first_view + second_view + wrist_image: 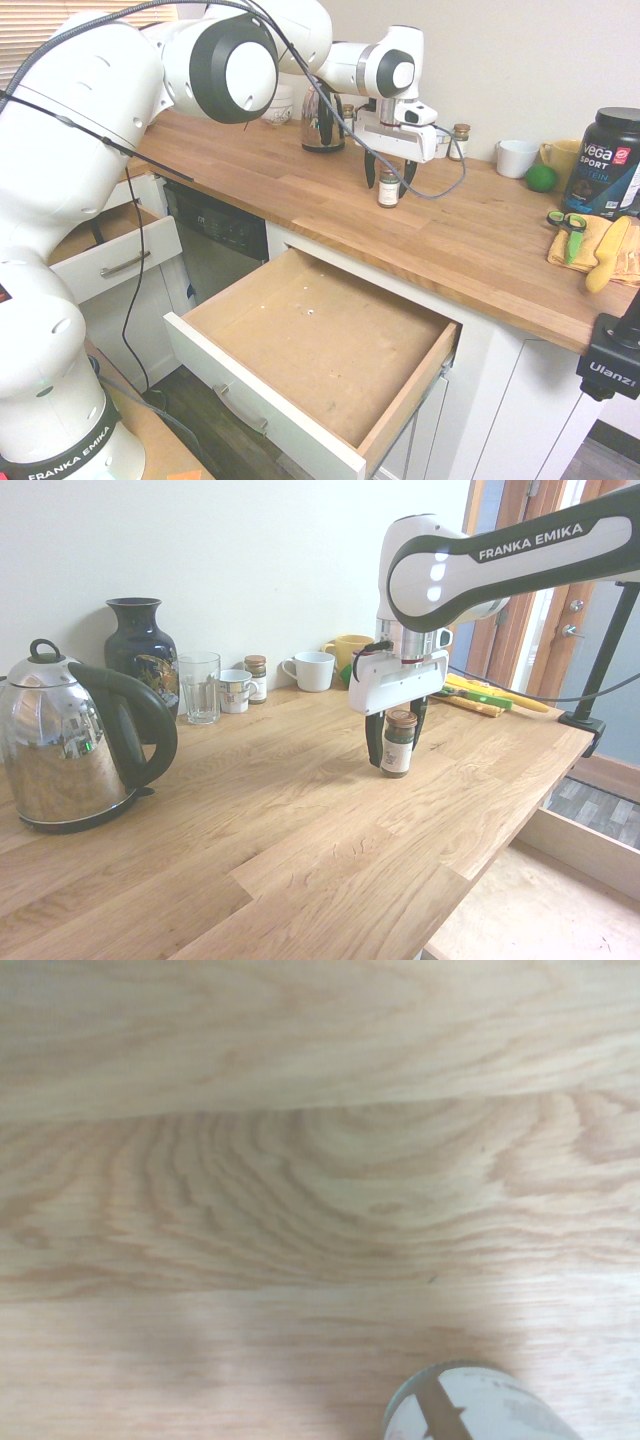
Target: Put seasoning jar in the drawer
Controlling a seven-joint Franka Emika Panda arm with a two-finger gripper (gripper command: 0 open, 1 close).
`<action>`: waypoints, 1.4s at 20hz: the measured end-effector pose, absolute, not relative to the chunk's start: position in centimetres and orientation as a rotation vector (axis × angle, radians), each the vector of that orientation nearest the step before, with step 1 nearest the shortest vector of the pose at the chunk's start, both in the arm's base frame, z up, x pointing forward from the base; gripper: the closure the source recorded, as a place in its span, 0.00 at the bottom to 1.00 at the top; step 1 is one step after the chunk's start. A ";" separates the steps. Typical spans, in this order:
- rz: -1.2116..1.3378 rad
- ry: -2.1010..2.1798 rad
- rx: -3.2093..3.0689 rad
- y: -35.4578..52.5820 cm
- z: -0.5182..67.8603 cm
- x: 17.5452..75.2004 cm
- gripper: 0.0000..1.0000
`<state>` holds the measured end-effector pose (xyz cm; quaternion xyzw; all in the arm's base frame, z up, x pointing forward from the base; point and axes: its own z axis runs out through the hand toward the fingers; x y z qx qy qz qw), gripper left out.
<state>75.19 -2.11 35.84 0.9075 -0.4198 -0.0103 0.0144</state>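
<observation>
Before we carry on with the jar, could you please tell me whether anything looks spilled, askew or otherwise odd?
Only a few small pale specks on the floor of the open drawer look odd, as the wood around them is plain. The seasoning jar stands upright.

I have my Franka arm's two-finger gripper (395, 742) pointing down at the seasoning jar (397, 745), fingers spread wide around it.

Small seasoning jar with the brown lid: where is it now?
In the second exterior view, the small glass jar stands upright on the wooden countertop, right of centre, between the gripper's open fingers.
</observation>
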 end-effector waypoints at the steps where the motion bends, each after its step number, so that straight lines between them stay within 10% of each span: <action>1: -0.035 -1.306 2.824 -2.1 35.7 75.2 1.00; 28: -0.030 -1.314 2.822 -2.5 35.8 75.5 1.00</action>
